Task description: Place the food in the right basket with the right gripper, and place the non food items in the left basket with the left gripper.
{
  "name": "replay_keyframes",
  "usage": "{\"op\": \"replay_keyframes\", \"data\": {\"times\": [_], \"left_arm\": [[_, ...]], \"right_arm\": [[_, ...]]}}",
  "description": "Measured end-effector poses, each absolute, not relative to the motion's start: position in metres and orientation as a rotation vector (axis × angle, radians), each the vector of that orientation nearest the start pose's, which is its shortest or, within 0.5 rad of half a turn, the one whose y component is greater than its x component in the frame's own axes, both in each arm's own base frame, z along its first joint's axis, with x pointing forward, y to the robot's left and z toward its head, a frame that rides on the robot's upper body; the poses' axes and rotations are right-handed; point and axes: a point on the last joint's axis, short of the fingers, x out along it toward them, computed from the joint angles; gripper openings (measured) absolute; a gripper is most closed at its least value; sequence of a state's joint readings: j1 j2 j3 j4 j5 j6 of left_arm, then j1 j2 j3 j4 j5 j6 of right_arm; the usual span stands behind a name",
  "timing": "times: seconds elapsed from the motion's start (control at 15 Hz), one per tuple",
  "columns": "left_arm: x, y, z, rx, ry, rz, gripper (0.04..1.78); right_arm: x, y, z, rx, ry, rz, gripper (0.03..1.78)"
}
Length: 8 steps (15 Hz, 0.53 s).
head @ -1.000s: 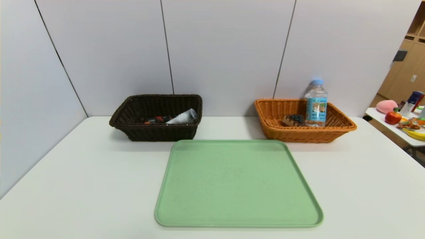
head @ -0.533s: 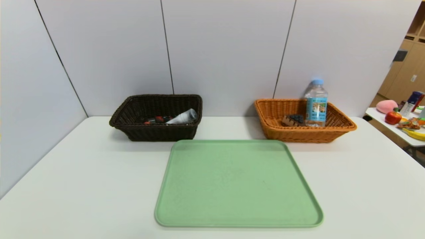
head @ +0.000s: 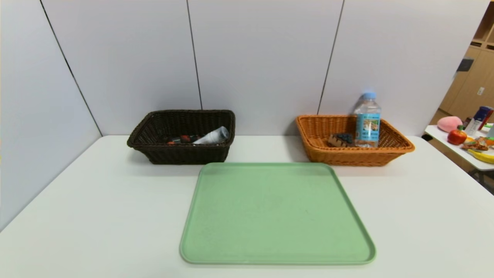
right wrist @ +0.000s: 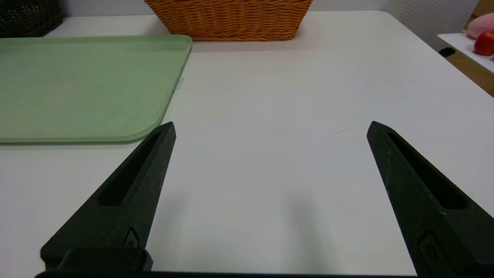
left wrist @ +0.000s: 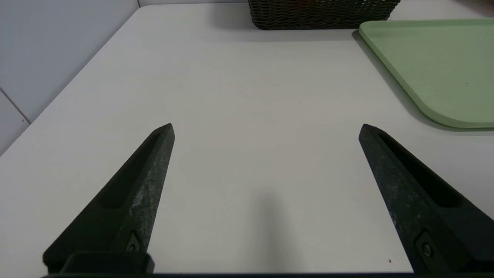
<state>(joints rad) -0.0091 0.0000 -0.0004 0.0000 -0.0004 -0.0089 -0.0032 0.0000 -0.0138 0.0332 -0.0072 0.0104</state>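
We found the green tray bare, water bottle and cake slice in the orange basket, non-food in the dark basket, left gripper and right gripper spread wide, holding nothing, low over the table — sorting looked done.

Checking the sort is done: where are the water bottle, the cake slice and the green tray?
Water bottle (head: 367, 125), head view, on its blue label.
Cake slice (head: 341, 139), head view, on its blueberry top.
Green tray (head: 276, 216), head view, on its bare middle.
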Motion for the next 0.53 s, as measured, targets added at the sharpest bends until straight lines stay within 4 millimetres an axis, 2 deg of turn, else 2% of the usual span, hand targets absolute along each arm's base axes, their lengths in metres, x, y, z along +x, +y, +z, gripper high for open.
{"op": "replay_keyframes", "data": {"times": [0.53], "left_arm": [[-0.0228, 0.0002, 0.0755, -0.009, 0.000, -0.010, 1.69]], "right_arm": [[-0.0239, -0.0001, 0.0759, 0.011, 0.020, -0.011, 1.71]]}}
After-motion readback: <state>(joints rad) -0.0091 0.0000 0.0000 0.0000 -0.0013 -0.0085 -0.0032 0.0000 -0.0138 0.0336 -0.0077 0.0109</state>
